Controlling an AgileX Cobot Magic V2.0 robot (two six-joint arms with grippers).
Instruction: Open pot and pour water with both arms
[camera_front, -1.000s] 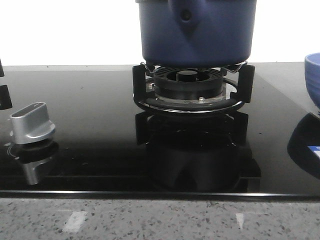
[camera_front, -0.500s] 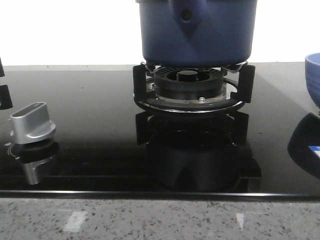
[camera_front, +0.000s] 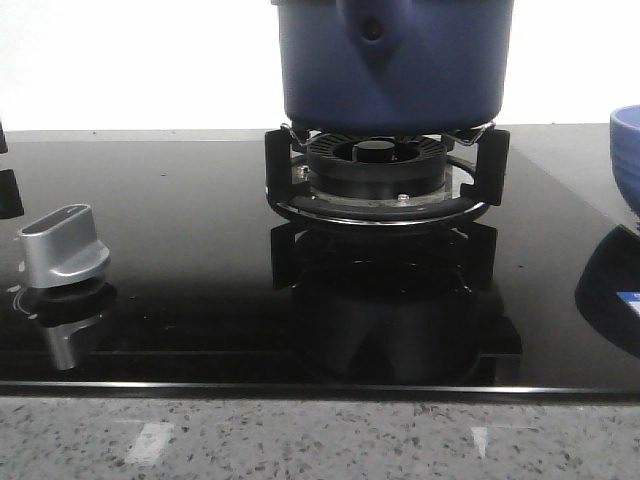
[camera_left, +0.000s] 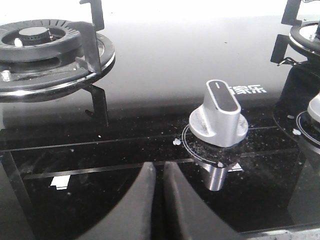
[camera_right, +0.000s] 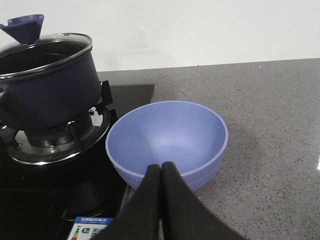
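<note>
Pot (camera_right: 47, 90) on burner, lid on, apart from both hands; L hand (camera_left: 159, 172) & R hand (camera_right: 161, 172) closed, empty.

Bright, blown-out white background; glossy black hob (camera_front: 180, 230) mirrors the pot (camera_front: 395, 60); front view slightly soft.

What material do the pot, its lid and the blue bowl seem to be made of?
The pot: probably enamelled metal, since its navy wall is glossy with a bright metal rim. The lid: apparently clear glass, as the inside shows through it. The blue bowl: matte, uniform lighter blue, likely plastic, possibly ceramic.
</note>
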